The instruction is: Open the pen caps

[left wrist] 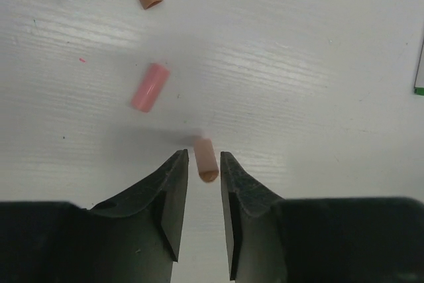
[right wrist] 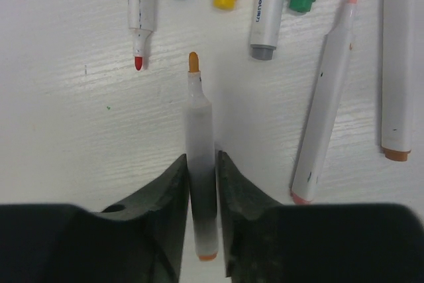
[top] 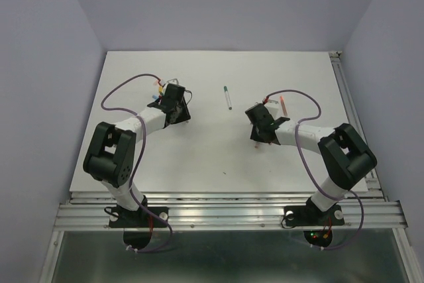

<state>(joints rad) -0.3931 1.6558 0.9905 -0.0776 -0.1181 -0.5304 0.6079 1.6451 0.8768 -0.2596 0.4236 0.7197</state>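
Left gripper (left wrist: 204, 156) seen bottom centre of left wrist view, fingers parted a bit. Short orange-tan plastic pen cap (left wrist: 207, 164) lying loose just beyond tips, bit blurry tbh. Pink plastic cap (left wrist: 150, 87) seen lying up-left of it. Right gripper (right wrist: 202, 158), lower centre of right wrist view: thin white uncapped pen with orange tip (right wrist: 199, 117) lying between parted fingers.
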